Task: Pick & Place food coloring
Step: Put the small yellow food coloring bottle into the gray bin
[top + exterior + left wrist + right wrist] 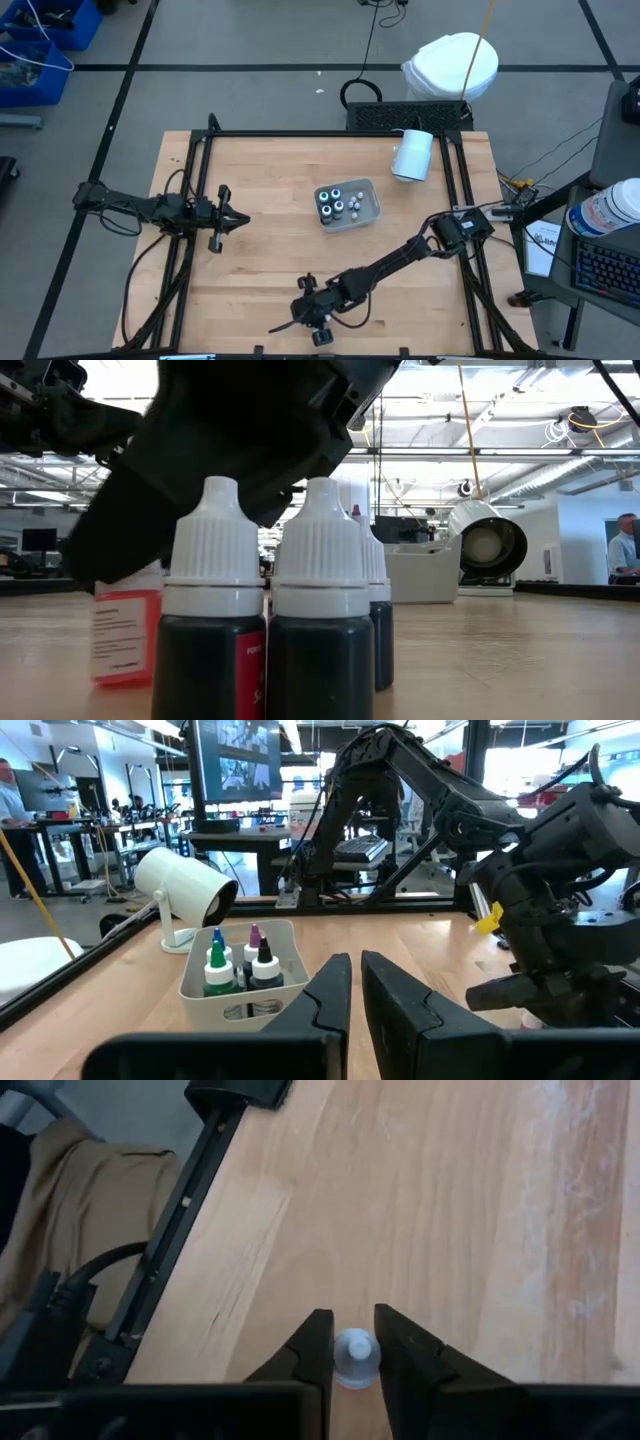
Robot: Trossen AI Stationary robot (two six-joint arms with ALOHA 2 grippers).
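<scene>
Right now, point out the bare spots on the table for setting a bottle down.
Bare wood lies between the left gripper and the tray, and beside the white cylinder. It is crowded at the near edge, where the right gripper closes on a bottle.

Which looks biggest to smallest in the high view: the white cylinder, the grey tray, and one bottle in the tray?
1. Grey tray
2. White cylinder, looking only slightly smaller, so that ranking is unsure
3. Bottle, clearly smallest

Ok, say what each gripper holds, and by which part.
Right gripper: shut on a bottle, fingers either side of its white cap. Left gripper: shut, nothing held.
</scene>
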